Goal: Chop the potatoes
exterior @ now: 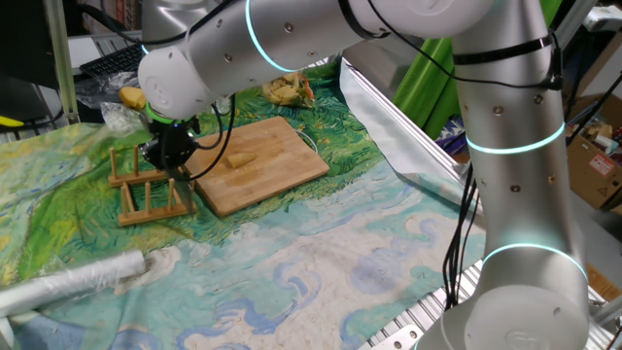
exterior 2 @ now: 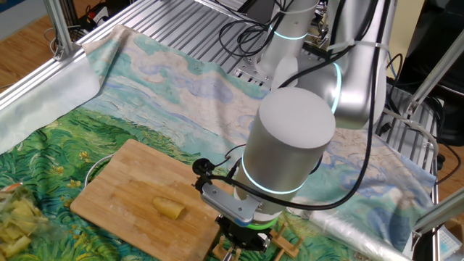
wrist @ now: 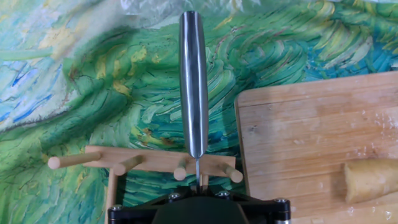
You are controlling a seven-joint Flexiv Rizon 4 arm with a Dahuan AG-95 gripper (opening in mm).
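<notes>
A small pale-yellow potato wedge lies on the wooden board; it also shows in the other fixed view and at the right edge of the hand view. My gripper hangs over the wooden peg rack, left of the board and apart from the wedge. In the hand view a steel knife handle points away from me, its thin blade edge-on between the rack's pegs. Only the black gripper body shows there; the fingers are hidden, but they grip the knife.
A pile of yellow-brown potatoes and peels lies beyond the board, with another potato by a plastic bag at the back left. A foil-wrapped roll lies at the front left. The painted cloth covers the table.
</notes>
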